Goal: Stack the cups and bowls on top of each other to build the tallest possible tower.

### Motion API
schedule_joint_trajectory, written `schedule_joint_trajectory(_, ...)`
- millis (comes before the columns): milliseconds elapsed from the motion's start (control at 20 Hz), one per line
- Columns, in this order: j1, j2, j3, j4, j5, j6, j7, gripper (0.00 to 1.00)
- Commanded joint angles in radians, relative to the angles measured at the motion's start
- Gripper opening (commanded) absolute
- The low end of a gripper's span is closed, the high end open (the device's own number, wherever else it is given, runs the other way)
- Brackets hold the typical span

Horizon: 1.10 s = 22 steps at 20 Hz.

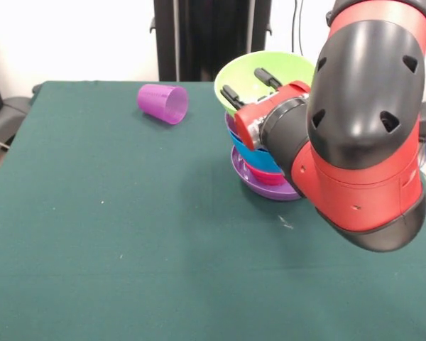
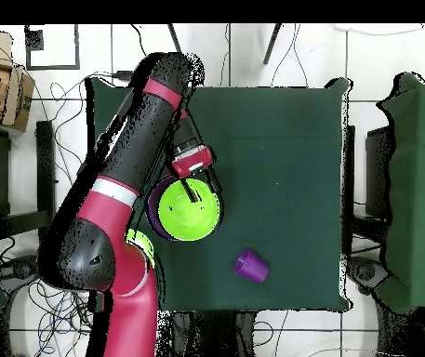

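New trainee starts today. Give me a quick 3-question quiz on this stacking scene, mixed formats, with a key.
1. True or false: the purple cup stands upright on the table.
2. Which bowl sits on top of the tower? A) orange B) lime green C) red-pink
3. Fill in: the gripper is ___, with its fingers over the top bowl.

Key
1. False. The cup lies on its side, away from the tower.
2. B. The lime green bowl is on top, above blue and pink bowls, with a wide purple bowl as the base.
3. Open. Both fingers are spread and hold nothing.
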State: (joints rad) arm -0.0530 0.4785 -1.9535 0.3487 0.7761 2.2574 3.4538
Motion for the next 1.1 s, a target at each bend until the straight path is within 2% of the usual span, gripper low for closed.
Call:
schedule_joint_trajectory(50, -0.018, 0.020, 0.110, -0.087, -0.092, -0.019, -0.178, 1.00)
schedule_joint_trajectory(350, 0.027, 0.023, 0.215, 0.004, -0.221, -0.098, -0.244, 1.00)
schedule_joint_trajectory(500, 0.042, 0.029, 0.277, 0.035, -0.266, -0.133, -0.244, 1.00)
schedule_joint_trajectory(850, 0.068, 0.032, 0.391, 0.090, -0.345, -0.210, -0.224, 1.00)
schedule_joint_trajectory(1100, 0.073, 0.031, 0.440, 0.108, -0.393, -0.237, -0.220, 1.00)
